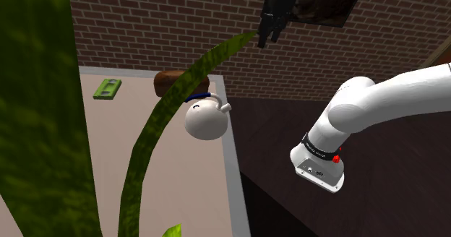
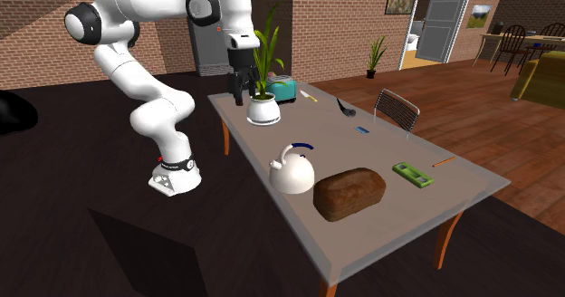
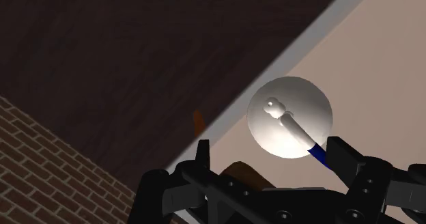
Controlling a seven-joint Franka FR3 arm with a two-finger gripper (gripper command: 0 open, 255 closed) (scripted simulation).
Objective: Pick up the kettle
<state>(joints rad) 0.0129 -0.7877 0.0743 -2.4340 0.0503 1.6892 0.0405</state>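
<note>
Table point(image 2: 471, 182): long, grey-topped; bare stretch between potted plant point(image 2: 263, 105) and kettle. Bread loaf point(image 2: 349, 193) just beside kettle. Kettle point(image 2: 292, 170): white, blue handle, upright at robot-side long edge. Gripper point(image 2: 239, 98): fingers apart, empty, raised well above kettle height, not touching it.

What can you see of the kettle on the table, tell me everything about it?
The kettle is white and round-bodied, with a short spout and an arched handle whose top is blue. It stands upright on the table, near the edge that faces the arm's stand, close beside a brown loaf; whether the two touch is unclear. The open gripper hangs well clear of it, touching nothing.
</note>
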